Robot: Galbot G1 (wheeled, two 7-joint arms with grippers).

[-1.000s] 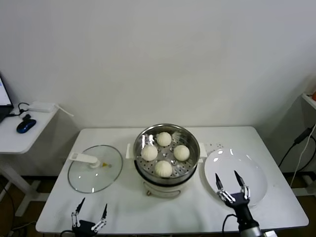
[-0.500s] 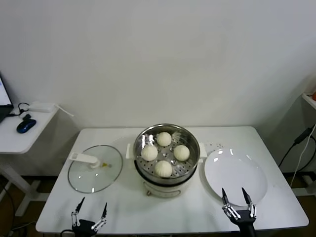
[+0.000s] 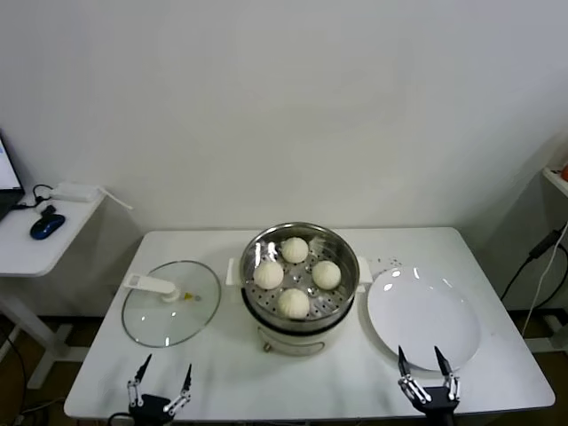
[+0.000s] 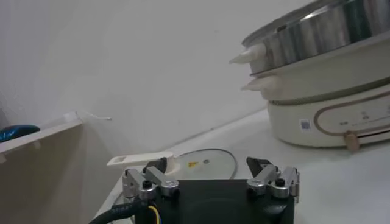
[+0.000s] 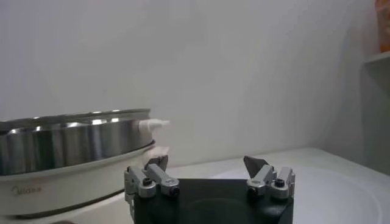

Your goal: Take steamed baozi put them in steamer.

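Observation:
Several cream-white steamed baozi [image 3: 294, 303] lie on the perforated floor of the shiny steamer [image 3: 257, 250] at the table's middle. The steamer also shows in the left wrist view [image 4: 329, 91] and the right wrist view [image 5: 67, 152]. My left gripper [image 3: 162, 373] is open and empty at the table's front left edge, near the glass lid. My right gripper [image 3: 420, 363] is open and empty at the front right edge, just in front of the white plate [image 3: 424, 315]. The baozi are hidden in both wrist views.
A glass lid [image 3: 170, 302] with a white handle lies flat left of the steamer; it also shows in the left wrist view [image 4: 204, 163]. A side desk [image 3: 40, 235] with a mouse stands at far left. A shelf edge [image 3: 556, 180] is at far right.
My right gripper has drawn back from over the plate's front part toward the table's front edge and lower in view. The left gripper and the baozi have not moved.

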